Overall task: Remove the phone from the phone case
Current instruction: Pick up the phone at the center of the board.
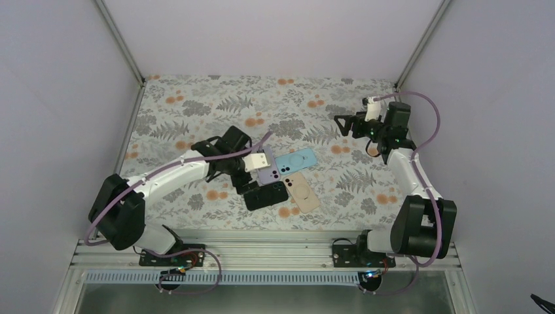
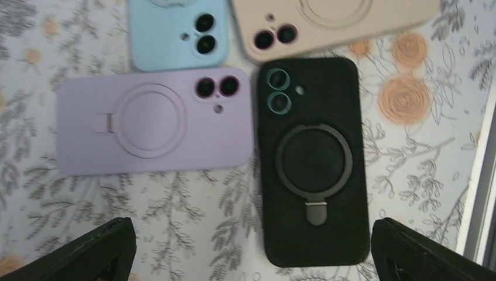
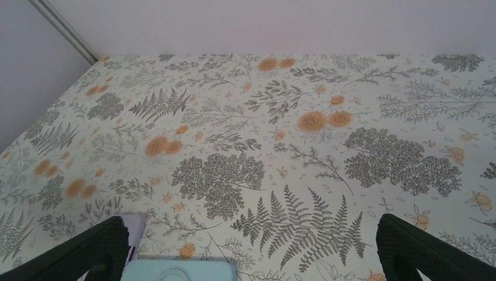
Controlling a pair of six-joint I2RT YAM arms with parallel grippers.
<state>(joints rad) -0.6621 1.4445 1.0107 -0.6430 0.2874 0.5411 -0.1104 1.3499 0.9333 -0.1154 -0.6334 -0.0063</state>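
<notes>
Four phone cases lie face down in a cluster on the flowered cloth: lilac [image 2: 152, 120], light blue [image 2: 175, 29], beige [image 2: 333, 20] and black [image 2: 313, 158] with a ring stand. Camera lenses show through each cutout, and the black case's are teal-ringed; the phone is otherwise hidden. My left gripper [image 2: 255, 252] hovers open above the cluster, its fingers [image 2: 99, 252] straddling the black case's lower end without touching it. In the top view that left gripper [image 1: 252, 176] sits over the lilac case [image 1: 268, 171] and black case [image 1: 266, 195]. My right gripper [image 1: 345, 124] is open and empty, off to the back right.
The right wrist view shows the light blue case's edge [image 3: 175, 270] and a lilac corner [image 3: 135, 231] at the bottom of the frame. A metal rail [image 2: 482, 193] marks the table's near edge. Grey walls enclose the table on three sides.
</notes>
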